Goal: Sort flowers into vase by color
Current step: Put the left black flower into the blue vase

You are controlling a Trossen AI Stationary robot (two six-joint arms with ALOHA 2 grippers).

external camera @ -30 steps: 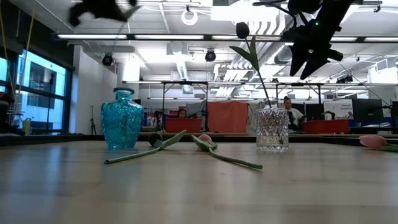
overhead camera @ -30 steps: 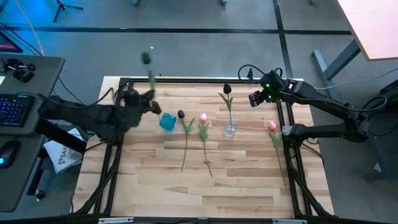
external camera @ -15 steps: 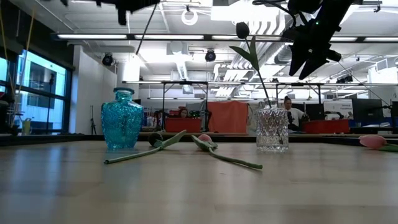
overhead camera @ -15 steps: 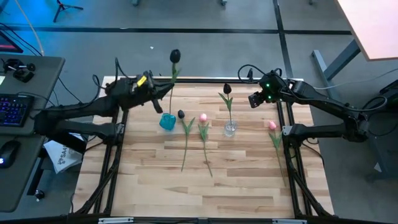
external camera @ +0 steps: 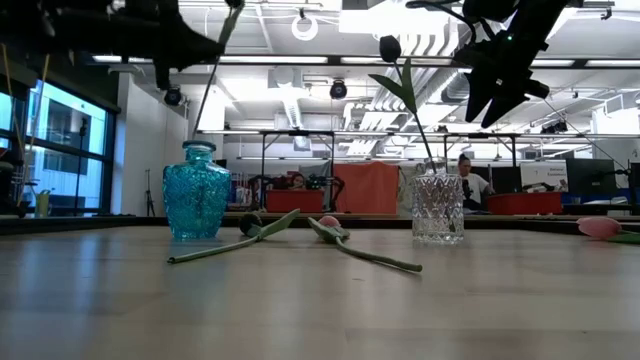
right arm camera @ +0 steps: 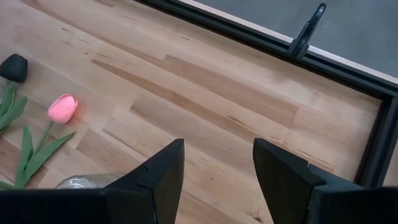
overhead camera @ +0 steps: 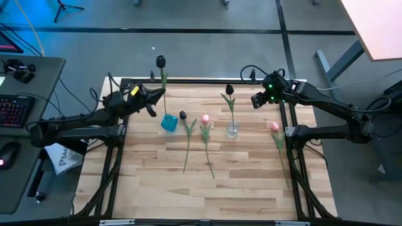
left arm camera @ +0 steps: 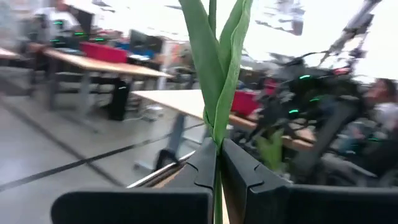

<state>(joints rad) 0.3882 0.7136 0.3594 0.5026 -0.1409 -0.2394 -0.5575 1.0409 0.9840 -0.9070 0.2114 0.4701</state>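
The clear vase (overhead camera: 232, 130) holds one dark tulip (overhead camera: 230, 90). My left gripper (overhead camera: 152, 98) clamps another dark tulip's stem (left arm camera: 216, 124) above the blue vase (overhead camera: 168, 122), seemingly not yet inside. My right gripper (right arm camera: 214, 165) hovers released.

The table (overhead camera: 207, 188) is showing pale wooden planks with visible grain and a smooth, faintly satin finish, edged by a matt black metal frame (overhead camera: 188, 81). The blue vase (external camera: 197, 190) is looking like glossy, translucent glass with a bumpy pattern, and the clear vase (external camera: 438, 208) is showing cut, faceted glass that is catching the light. The tulips (overhead camera: 206, 135) are looking like soft matt fabric or plastic, with dull green leaves. The left gripper (left arm camera: 219, 171) and the right gripper (right arm camera: 219, 168) are showing matt black plastic fingers with a slightly grainy surface.
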